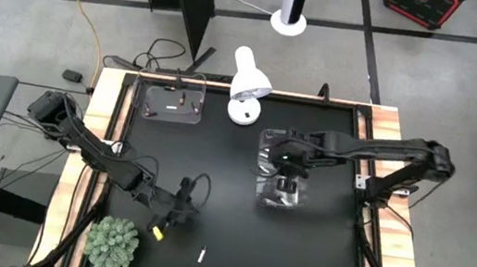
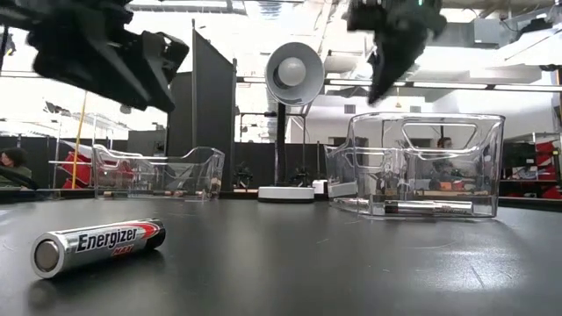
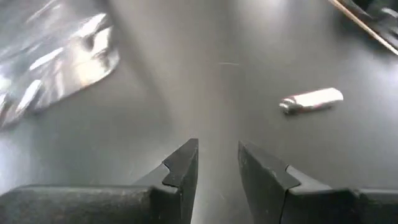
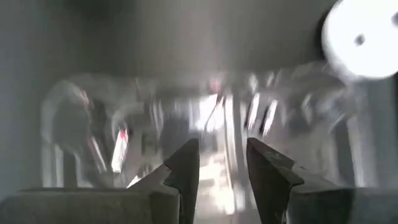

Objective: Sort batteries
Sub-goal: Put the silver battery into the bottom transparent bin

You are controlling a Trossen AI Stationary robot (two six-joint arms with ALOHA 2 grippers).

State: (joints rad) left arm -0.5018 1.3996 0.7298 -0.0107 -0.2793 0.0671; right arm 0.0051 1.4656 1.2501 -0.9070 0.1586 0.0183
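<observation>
Fingers of the left gripper (image 3: 217,165) stand slightly apart, holding nothing; I see a battery (image 3: 311,99) lying nearby on the table (image 1: 235,161). Right gripper (image 4: 221,168), narrowly spread and empty, hovers over the clear bin (image 1: 282,172).

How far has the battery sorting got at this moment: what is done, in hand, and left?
Done: some batteries already lie in the far-left bin and the right bin. In hand: nothing is gripped; the right gripper hangs open over the right bin, and the left gripper is open and empty. Left: one silver battery lies loose on the mat near the left gripper.
</observation>
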